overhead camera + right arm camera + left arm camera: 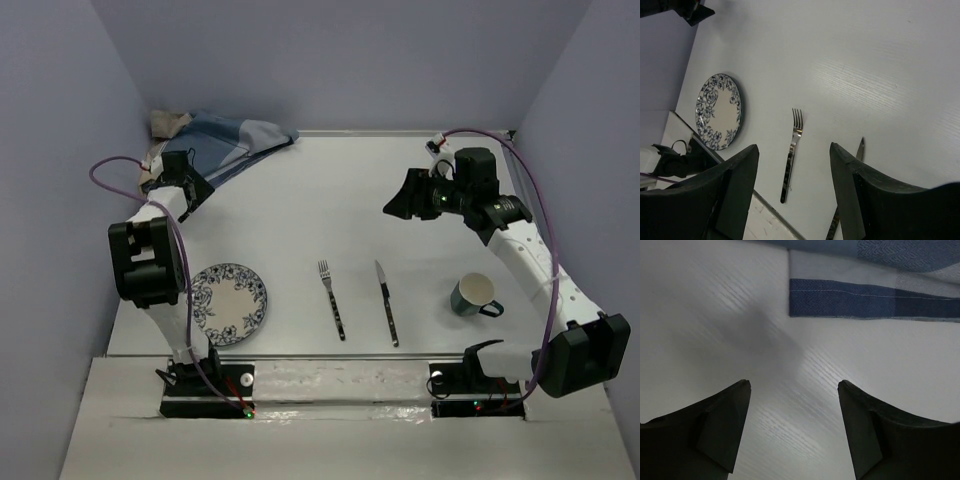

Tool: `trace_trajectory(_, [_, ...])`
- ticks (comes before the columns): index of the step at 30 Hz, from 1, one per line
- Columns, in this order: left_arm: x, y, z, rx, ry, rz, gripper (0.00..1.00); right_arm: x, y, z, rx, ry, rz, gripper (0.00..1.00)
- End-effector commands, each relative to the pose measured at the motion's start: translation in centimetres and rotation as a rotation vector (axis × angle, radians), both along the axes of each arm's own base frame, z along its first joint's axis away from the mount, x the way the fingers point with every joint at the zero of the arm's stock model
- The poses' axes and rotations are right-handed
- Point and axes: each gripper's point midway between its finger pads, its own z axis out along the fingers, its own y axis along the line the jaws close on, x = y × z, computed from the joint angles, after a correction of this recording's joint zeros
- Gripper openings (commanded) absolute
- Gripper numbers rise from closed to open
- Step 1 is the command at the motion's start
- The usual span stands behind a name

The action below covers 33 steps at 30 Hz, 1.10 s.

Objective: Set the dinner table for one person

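Observation:
The white dinner table [300, 200] holds a blue floral plate [230, 302], a fork [331, 298], a knife [386, 302] and a green mug [476, 295] along its near side. A blue-and-beige striped mat [225, 138] lies crumpled at the far left corner. My left gripper [197, 189] is open and empty just short of the mat's edge [875, 297], low over the table. My right gripper [400, 200] is open and empty, raised at the right; its view shows the plate [720, 112], the fork [792, 150] and the knife tip [860, 148].
Purple-grey walls close in the table at the left, back and right. The near edge is a taped white strip [330, 385] carrying both arm bases. A purple cable [535, 200] loops along the right arm.

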Motion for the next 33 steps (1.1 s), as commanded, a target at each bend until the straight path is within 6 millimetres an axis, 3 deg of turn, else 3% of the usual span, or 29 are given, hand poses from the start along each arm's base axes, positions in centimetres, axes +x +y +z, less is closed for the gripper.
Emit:
trace_trajectory(1, [3.1, 1.7, 1.7, 0.021, -0.075, 0.049, 0.77, 0.0, -0.2, 0.0, -0.026, -0.016, -0.002, 0.64])
trace_trajectory(7, [4.7, 2.5, -1.1, -0.017, -0.036, 0.072, 0.67, 0.1, 0.1, -1.3, -0.041, 0.013, 0.010, 0.63])
trace_trajectory(15, [7.4, 3.0, -2.4, -0.030, -0.031, 0.095, 0.67, 0.1, 0.6, -2.4, -0.048, 0.042, 0.028, 0.63])
trace_trajectory(16, [7.3, 3.1, -3.6, -0.031, 0.004, 0.099, 0.66, 0.1, 0.6, -2.5, -0.048, 0.044, 0.029, 0.63])
trace_trajectory(21, [8.2, 3.7, -4.3, -0.013, 0.037, 0.111, 0.62, 0.3, 0.6, -2.6, -0.050, 0.048, 0.023, 0.63])
trace_trajectory(22, [8.3, 3.8, -4.5, -0.011, 0.041, 0.111, 0.56, 0.3, 0.6, -2.6, -0.050, 0.050, 0.022, 0.63])
trace_trajectory(23, [8.5, 3.7, -4.7, -0.016, 0.044, 0.105, 0.35, 0.3, 0.6, -2.6, -0.051, 0.049, 0.023, 0.63])
trace_trajectory(25, [8.8, 3.2, -5.0, -0.034, 0.046, 0.083, 0.09, 0.3, 0.6, -2.7, -0.051, 0.051, 0.021, 0.63])
trace_trajectory(26, [9.2, 2.6, -4.7, -0.050, 0.033, 0.066, 0.00, 0.4, 0.6, -2.7, -0.053, 0.051, 0.018, 0.63])
trace_trajectory(29, [10.6, -0.9, -2.8, -0.105, -0.035, -0.034, 0.00, 1.0, 0.3, -3.1, -0.073, 0.052, -0.008, 0.63])
trace_trajectory(30, [11.1, -4.5, -2.1, -0.129, -0.058, -0.116, 0.00, 1.6, 0.0, -3.0, -0.086, 0.046, -0.031, 0.63])
trace_trajectory(31, [11.5, -6.8, -0.7, -0.145, -0.091, -0.170, 0.00, 2.0, -0.1, -3.0, -0.093, 0.045, -0.043, 0.63])
trace_trajectory(32, [11.7, -12.1, 0.4, -0.187, -0.122, -0.283, 0.00, 2.5, -0.2, -3.4, -0.101, 0.056, -0.059, 0.63])
trace_trajectory(33, [11.7, -15.0, 1.2, -0.208, -0.142, -0.341, 0.00, 3.1, -0.3, -2.9, -0.107, 0.042, -0.078, 0.63])
